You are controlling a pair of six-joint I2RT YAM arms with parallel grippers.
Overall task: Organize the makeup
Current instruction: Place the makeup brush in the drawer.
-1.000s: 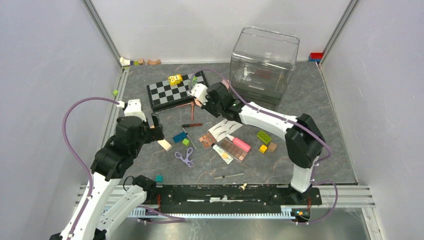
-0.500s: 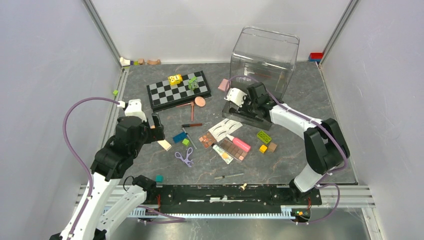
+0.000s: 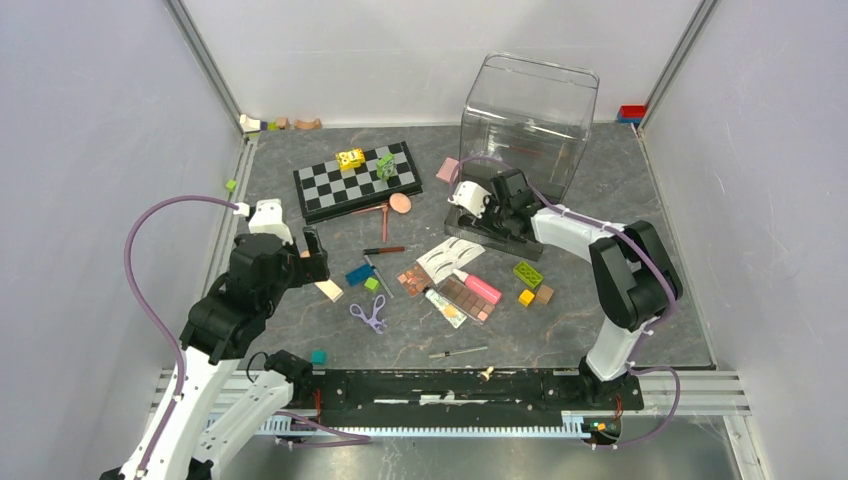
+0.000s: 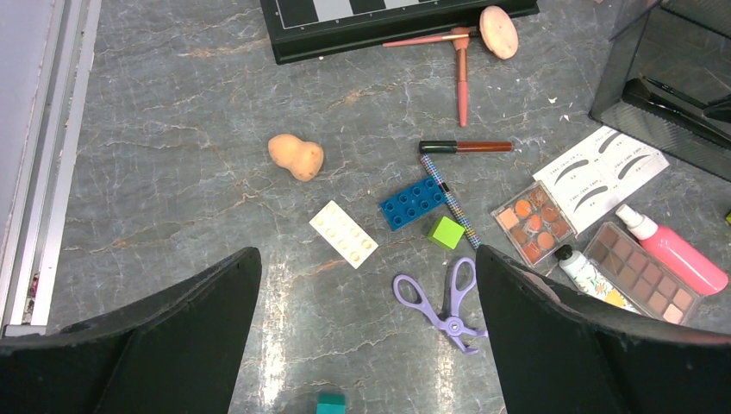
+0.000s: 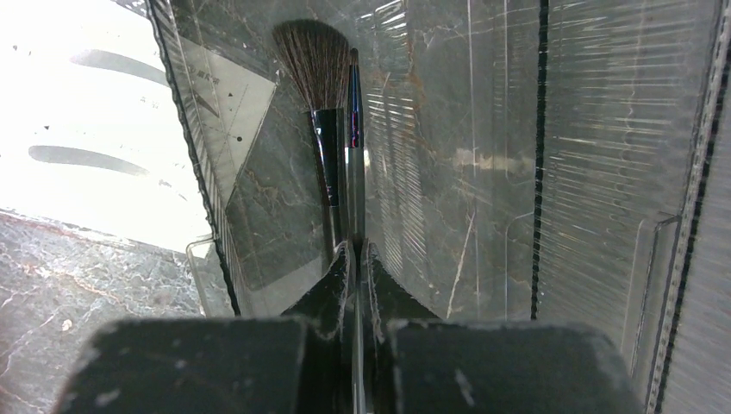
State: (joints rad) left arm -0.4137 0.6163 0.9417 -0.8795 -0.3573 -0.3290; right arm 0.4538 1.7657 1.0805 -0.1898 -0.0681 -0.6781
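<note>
My right gripper (image 5: pixel 355 250) is shut on a thin brush (image 5: pixel 354 112), holding it inside the pulled-out drawer (image 3: pixel 490 238) of the clear organizer (image 3: pixel 530 115). A fluffy brush (image 5: pixel 315 65) lies right beside it. My left gripper (image 4: pixel 369 285) hangs open above the table, nothing between its fingers. Below it are the purple curler (image 4: pixel 446 300), a peach sponge (image 4: pixel 296 156), a round sponge (image 4: pixel 498 31), two pink brushes (image 4: pixel 462 73), a dark liner (image 4: pixel 465 147), an orange palette (image 4: pixel 533 222), a brown palette (image 4: pixel 648 283), the white lash card (image 4: pixel 603 168), a pink tube (image 4: pixel 677 254) and a cream tube (image 4: pixel 586 272).
A chessboard (image 3: pixel 355 180) with toy pieces lies at the back left. Toy blocks are scattered among the makeup: blue (image 4: pixel 414 203), green (image 4: pixel 446 232), a white plate (image 4: pixel 343 234), teal (image 4: pixel 330 403). More blocks (image 3: pixel 528 275) sit right of the palettes. A thin stick (image 3: pixel 458 352) lies near the front rail.
The right arm swung from beside the chessboard over to the organizer's drawer, carrying the thin brush. It has barely shifted in the last half second. The left arm stayed put.
</note>
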